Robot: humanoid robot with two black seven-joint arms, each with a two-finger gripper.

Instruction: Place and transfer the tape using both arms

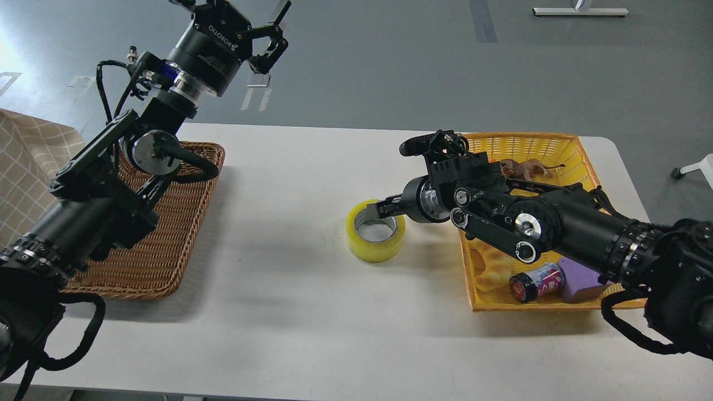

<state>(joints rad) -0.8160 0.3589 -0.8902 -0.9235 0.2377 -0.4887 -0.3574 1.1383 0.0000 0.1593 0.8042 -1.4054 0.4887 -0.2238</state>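
Note:
The tape (372,252), a yellow roll with a grey-white core, lies flat on the white table (289,312) near the middle. My right gripper (385,208) hovers just over the roll's far right rim, its fingers slightly apart and holding nothing. My left gripper (271,30) is raised high at the upper left, beyond the table's far edge, with its fingers spread open and empty.
A brown wicker tray (167,245) sits at the left under my left arm. A yellow basket (585,150) at the right holds a lion figure (523,167), a can (537,281), a purple block (576,284) and a yellow ridged toy (493,273).

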